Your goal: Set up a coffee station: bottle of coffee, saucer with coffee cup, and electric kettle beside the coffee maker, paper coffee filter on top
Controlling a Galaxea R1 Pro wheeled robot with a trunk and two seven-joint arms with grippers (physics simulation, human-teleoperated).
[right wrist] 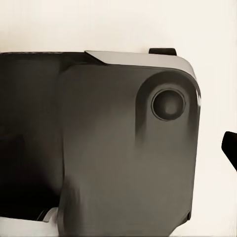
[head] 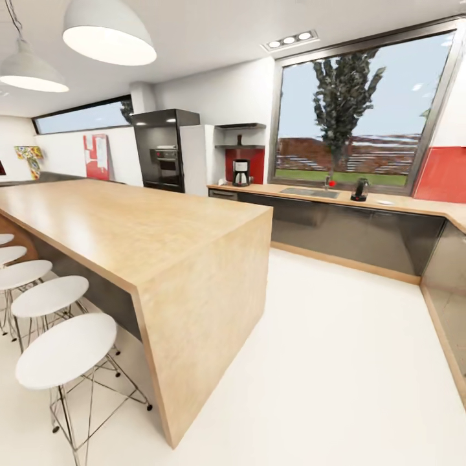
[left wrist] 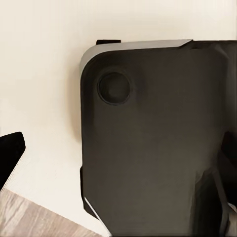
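Big wooden island (head: 129,226) filling the left, white stools (head: 65,349) lower left, countertop (head: 388,204) far back right, coffee maker (head: 241,173) at its left end, kettle (head: 360,189) right of the sink (head: 309,192), coffee bottle (head: 239,140) on the shelf (head: 241,146) above, can't tell either gripper's state.

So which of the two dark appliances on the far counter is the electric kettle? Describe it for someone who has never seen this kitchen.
Find the large window with the tree outside, then the kitchen countertop running beneath it. The electric kettle stands right of the steel sink, in front of the glass. It is the low, rounded one, while the taller boxy coffee maker sits far left, against the red wall panel.
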